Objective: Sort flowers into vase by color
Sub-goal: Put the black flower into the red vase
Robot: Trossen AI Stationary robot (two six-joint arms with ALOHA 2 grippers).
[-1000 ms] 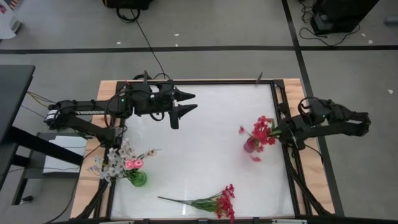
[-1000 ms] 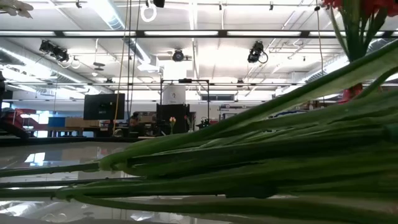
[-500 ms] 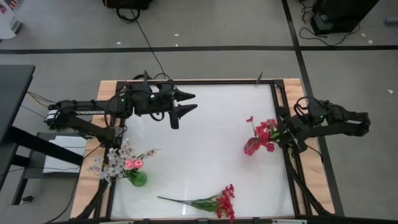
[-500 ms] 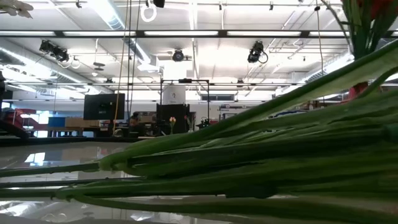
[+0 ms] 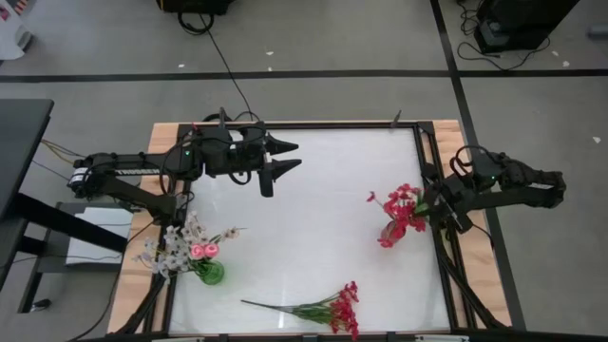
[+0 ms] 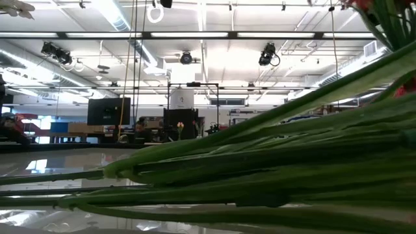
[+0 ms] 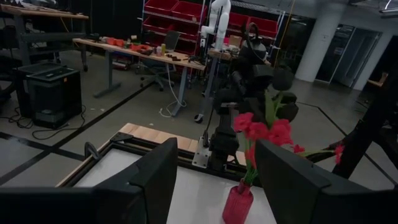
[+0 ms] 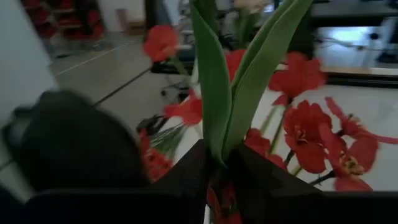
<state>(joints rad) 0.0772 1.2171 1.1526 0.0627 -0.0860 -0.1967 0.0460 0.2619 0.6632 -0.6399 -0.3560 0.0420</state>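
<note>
The white glossy table [image 5: 304, 218], framed in pale wood, looks the same as a second ago, and so does everything on its left half. The change is at the right edge: the red blossom spray [image 5: 401, 211] standing in the red vase [image 7: 237, 204] has swung. A second ago its heads leaned toward the table's far side, half a second ago they drooped low over the vase, and now they spread wider, with one bloom reaching out to the left.

The right gripper [image 5: 435, 201] is at that spray. In the right wrist view its two dark fingers [image 8: 186, 180] are at the base of two long, smooth, blade-shaped green leaves [image 8: 230, 81], with ruffled red petals crowding both sides; the jaws are slightly open at the stem.

The left gripper [image 5: 283, 157] hangs over the far left part of the table, unmoved, its pointed black jaws apart and holding nothing.

At the near left stands a small green vase [image 5: 211, 274] holding pink rosebuds [image 5: 203, 251] and a pale white sprig [image 5: 176, 245]. Along the near edge lies a loose bundle of red flowers [image 5: 332, 309] on thin green stems, which fill the low view as long ribbed stalks [image 6: 260, 169].
</note>
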